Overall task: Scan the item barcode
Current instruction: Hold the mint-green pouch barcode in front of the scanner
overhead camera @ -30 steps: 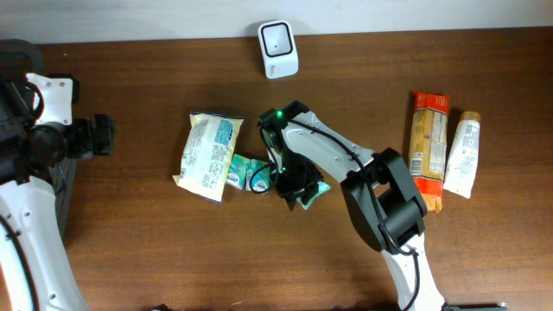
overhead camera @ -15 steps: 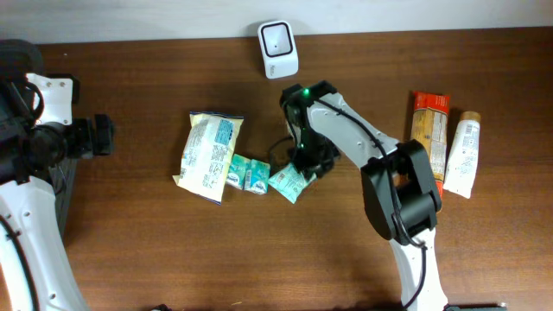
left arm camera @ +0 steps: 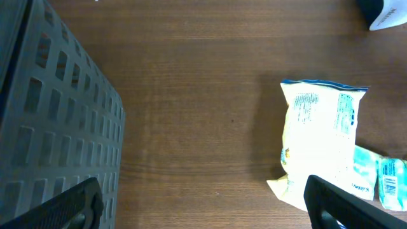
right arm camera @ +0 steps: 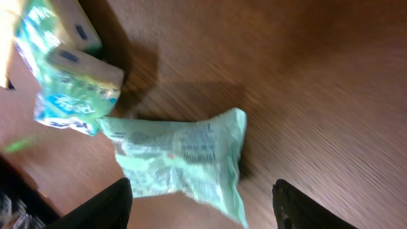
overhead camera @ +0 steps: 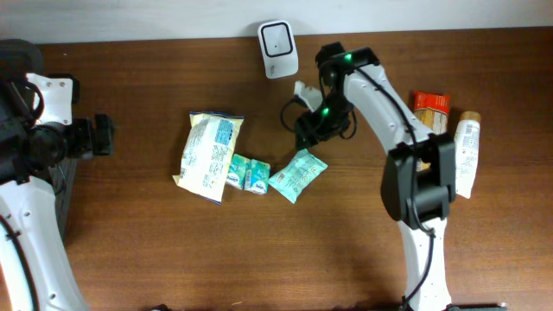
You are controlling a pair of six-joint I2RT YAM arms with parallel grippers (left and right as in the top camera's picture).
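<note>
My right gripper [right arm camera: 202,207] hangs wide and empty above the mint-green pouch [right arm camera: 181,156]. The pouch lies flat and crinkled on the table [right arm camera: 318,76], small print facing up, just beside two teal-and-white packets [right arm camera: 70,76]. My left gripper [left arm camera: 206,210] is also wide.

The dark brown wooden worktop [overhead camera: 155,250] carries a white box-shaped barcode scanner [overhead camera: 278,49] at its far edge. Near the middle lie a yellow-and-white crinkled snack bag [overhead camera: 207,155], two small teal-and-white tissue packs [overhead camera: 248,173] against it, and just beside them a mint-green plastic pouch [overhead camera: 297,174]. Well to the right, a long orange wrapped packet [overhead camera: 426,147] and a cream tube [overhead camera: 463,154] lie side by side.
</note>
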